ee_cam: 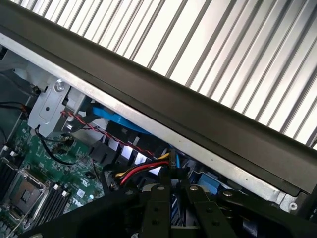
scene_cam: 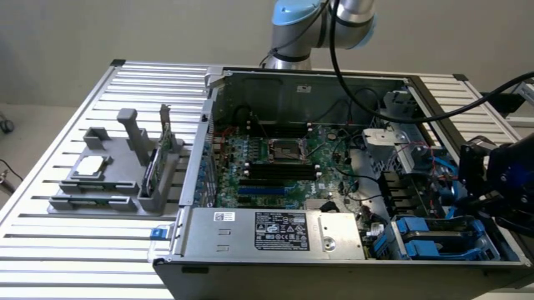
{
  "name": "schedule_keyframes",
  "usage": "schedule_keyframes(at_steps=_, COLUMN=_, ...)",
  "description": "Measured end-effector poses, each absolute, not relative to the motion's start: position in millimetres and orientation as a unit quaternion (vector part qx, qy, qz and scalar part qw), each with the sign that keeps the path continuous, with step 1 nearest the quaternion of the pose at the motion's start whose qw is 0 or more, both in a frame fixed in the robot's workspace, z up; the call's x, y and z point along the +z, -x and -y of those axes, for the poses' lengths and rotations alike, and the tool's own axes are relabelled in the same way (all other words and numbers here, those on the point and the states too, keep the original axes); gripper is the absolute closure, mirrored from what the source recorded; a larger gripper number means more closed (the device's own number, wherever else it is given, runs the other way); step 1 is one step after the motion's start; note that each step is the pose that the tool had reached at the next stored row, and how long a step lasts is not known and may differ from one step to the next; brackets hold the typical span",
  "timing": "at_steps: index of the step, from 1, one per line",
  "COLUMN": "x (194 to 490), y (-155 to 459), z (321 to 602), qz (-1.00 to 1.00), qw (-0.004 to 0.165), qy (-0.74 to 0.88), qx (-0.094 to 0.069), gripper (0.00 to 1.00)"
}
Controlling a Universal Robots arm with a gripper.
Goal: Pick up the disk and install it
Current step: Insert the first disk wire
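Your fingers (ee_cam: 157,210) stand pinched nearly together, though whether they grip anything cannot be told, and the disk (scene_cam: 441,237) lies flat in its blue frame in the computer case's (scene_cam: 250,250) corner bay, just below them.

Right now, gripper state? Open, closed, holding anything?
Gripper: nearly closed, but it cannot be told whether it is holding anything; it is at the drive-bay end of the computer case.
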State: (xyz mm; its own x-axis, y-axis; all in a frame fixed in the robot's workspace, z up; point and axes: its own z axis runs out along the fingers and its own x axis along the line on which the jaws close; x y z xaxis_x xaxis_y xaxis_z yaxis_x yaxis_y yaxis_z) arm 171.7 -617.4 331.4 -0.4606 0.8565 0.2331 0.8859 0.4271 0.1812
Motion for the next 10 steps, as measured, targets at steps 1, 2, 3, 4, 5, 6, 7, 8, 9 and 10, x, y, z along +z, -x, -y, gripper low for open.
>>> schedule_keyframes(at_steps=1, x=331.5, y=-171.3, z=617.3, qz=0.843, qw=0.054, qy=0.517, qx=-0.139, gripper=0.84)
schedule_keyframes(at_steps=2, x=331.8, y=-170.6, z=617.3, qz=0.842, qw=0.057, qy=0.518, qx=-0.139, gripper=0.84)
schedule_keyframes(at_steps=3, x=332.2, y=-169.6, z=617.3, qz=0.842, qw=0.059, qy=0.519, qx=-0.139, gripper=0.84)
schedule_keyframes(at_steps=4, x=332.8, y=-168.6, z=617.3, qz=0.841, qw=0.061, qy=0.519, qx=-0.139, gripper=0.84)
schedule_keyframes(at_steps=5, x=333.4, y=-167.7, z=617.3, qz=0.841, qw=0.064, qy=0.520, qx=-0.139, gripper=0.84)
schedule_keyframes(at_steps=6, x=334.1, y=-166.9, z=617.3, qz=0.840, qw=0.066, qy=0.520, qx=-0.139, gripper=0.84)
schedule_keyframes(at_steps=7, x=335.0, y=-166.1, z=617.4, qz=0.840, qw=0.068, qy=0.520, qx=-0.140, gripper=0.84)
schedule_keyframes(at_steps=8, x=335.9, y=-165.4, z=617.4, qz=0.839, qw=0.070, qy=0.521, qx=-0.141, gripper=0.84)
schedule_keyframes(at_steps=9, x=336.5, y=-164.8, z=617.5, qz=0.839, qw=0.072, qy=0.521, qx=-0.142, gripper=0.84)
schedule_keyframes(at_steps=10, x=336.9, y=-164.2, z=617.7, qz=0.838, qw=0.074, qy=0.521, qx=-0.143, gripper=0.84)
